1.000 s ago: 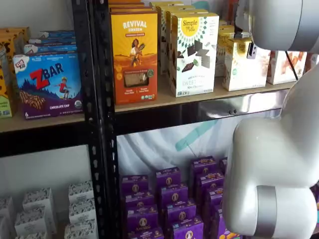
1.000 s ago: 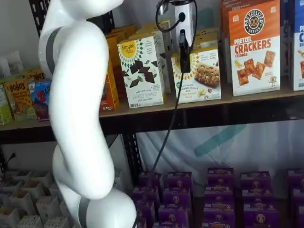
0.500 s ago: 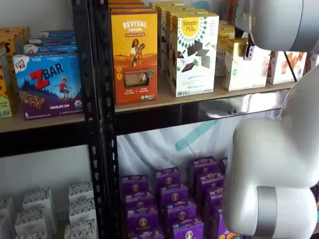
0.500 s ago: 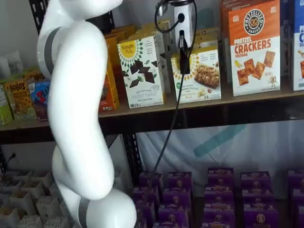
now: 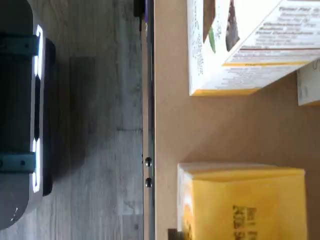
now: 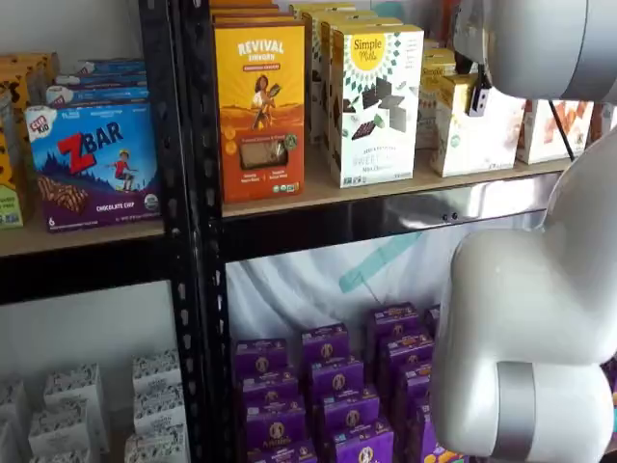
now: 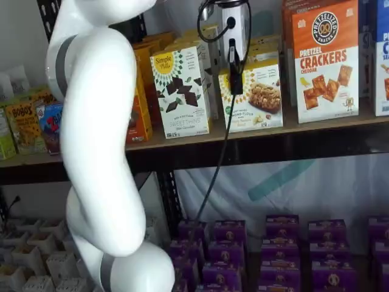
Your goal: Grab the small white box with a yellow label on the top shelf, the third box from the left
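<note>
The small white box [image 6: 474, 133] stands on the top shelf [image 6: 463, 207], right of the taller Simple Mills box [image 6: 374, 104]; both shelf views show it [image 7: 260, 97]. My gripper [image 7: 234, 68] hangs right in front of the box's upper left part, its white body above. Only one black finger [image 6: 478, 96] shows, side-on, so I cannot tell whether it is open. In the wrist view the shelf board [image 5: 170, 125] carries a box with a yellow panel [image 5: 240, 205] and a white printed box [image 5: 235, 45].
An orange Revival box [image 6: 260, 96] stands left of the Simple Mills box. A pretzel crackers box [image 7: 325, 61] stands right of the small box. My white arm [image 7: 97, 140] fills the foreground. Purple boxes [image 7: 279, 249] sit below. A black post [image 6: 188, 231] divides the shelves.
The black finger is still in front of the small white box. The arm has shifted a little. The boxes have not moved.
</note>
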You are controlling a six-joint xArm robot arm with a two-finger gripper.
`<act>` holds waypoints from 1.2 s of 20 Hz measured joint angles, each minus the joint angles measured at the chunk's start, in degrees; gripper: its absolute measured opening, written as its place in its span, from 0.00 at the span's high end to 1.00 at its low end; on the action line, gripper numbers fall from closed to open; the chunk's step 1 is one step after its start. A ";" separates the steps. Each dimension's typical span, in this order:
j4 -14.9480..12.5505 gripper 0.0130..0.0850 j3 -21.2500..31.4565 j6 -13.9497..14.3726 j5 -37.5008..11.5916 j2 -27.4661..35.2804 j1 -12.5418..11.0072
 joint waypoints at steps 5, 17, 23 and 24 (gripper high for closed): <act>-0.23 0.61 0.07 -0.10 -0.04 0.08 -0.06; 0.16 0.72 -0.44 -0.57 1.76 -0.20 -0.72; 0.05 0.72 2.86 -1.17 2.25 -4.21 -1.39; 0.26 0.72 3.31 -1.23 2.72 -4.88 -1.53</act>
